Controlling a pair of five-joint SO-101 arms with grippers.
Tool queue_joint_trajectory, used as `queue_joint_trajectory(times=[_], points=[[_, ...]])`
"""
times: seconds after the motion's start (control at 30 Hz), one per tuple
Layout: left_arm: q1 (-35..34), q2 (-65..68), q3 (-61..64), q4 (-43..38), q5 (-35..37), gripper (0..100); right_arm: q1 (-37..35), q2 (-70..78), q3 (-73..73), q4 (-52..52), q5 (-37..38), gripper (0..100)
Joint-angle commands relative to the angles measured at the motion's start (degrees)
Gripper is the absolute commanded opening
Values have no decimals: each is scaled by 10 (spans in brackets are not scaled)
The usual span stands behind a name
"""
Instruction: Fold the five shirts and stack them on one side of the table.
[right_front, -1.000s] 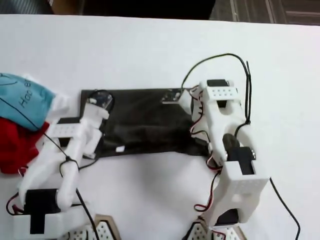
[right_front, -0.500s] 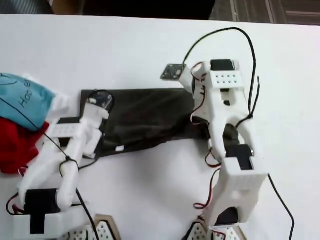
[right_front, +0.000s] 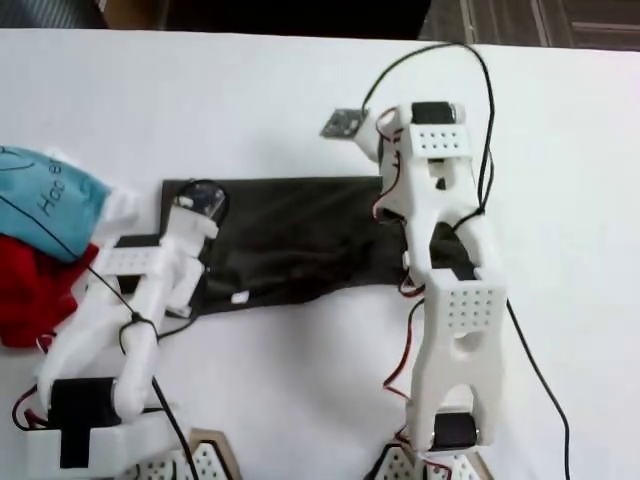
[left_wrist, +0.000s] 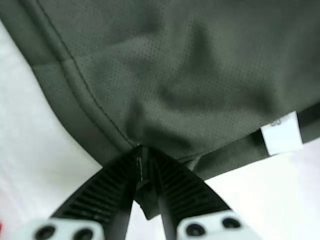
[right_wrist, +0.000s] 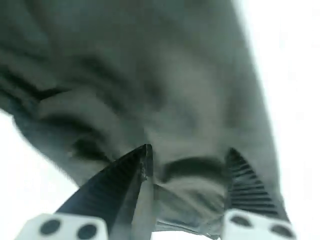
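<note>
Fabric of the dark shirt (right_front: 290, 235) lies in a long flat band across the middle of the table (right_front: 300, 90), its two ends under the two arms, which seems the reason for the arms' spacing: one end for each. The left gripper (left_wrist: 142, 150) has its jaws closed tight on the shirt's near hem, a small tuck of cloth pinched between them not far from a white label (left_wrist: 282, 132); this grip probably anchors that end so the cloth cannot slide. The right gripper (right_wrist: 190, 150) stands over the opposite end with its jaws spread wide and nothing held, rumpled cloth lying under the gap, apparently placed to close on that end for a fold. A teal shirt (right_front: 50, 190) and a red shirt (right_front: 30, 285) sit bunched at the table's left edge beside the left arm, looking unfolded.
</note>
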Motion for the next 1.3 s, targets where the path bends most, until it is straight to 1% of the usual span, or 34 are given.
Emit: queue_joint_trajectory(times=[0.0, 0.1, 0.13, 0.2, 0.27, 0.3, 0.33, 0.4, 0.47, 0.53, 0.6, 0.7, 0.77, 0.83, 1.13, 1.27], points=[[-7, 4, -4, -11, 0, 25, 3, -5, -39, 7, -4, 272], [-7, 4, -4, -11, 0, 25, 18, -10, -38, 15, -5, 269], [-7, 4, -4, -11, 0, 25, 27, -20, -34, 15, -14, 252], [-7, 4, -4, -11, 0, 25, 45, -57, -10, 16, -43, 162], [-7, 4, -4, -11, 0, 25, 57, -110, 30, 16, -67, 9], [-7, 4, -4, -11, 0, 25, 60, -141, 65, 16, -74, 18], [-7, 4, -4, -11, 0, 25, 63, -177, 111, 16, -72, 46], [-7, 4, -4, -11, 0, 25, 58, -258, 229, 16, -54, 24], [-7, 4, -4, -11, -2, 25, 35, -336, 360, 15, -26, 23], [-7, 4, -4, -11, -14, 25, 10, -407, 473, 7, -14, 45], [-6, 4, -4, -11, -18, 25, -5, -471, 560, -31, -15, 89], [-6, 4, -4, -11, -18, 25, -8, -531, 655, -97, -14, 190], [-5, 4, -4, -11, -18, 25, -6, -538, 695, -125, -11, 252], [-5, 4, -4, -11, -18, 25, -5, -532, 718, -145, -10, 289], [-5, 4, -4, -11, -18, 25, -5, -459, 731, -194, -10, 286], [-5, 4, -4, -11, -18, 25, 24, -401, 728, -243, -10, 286]])
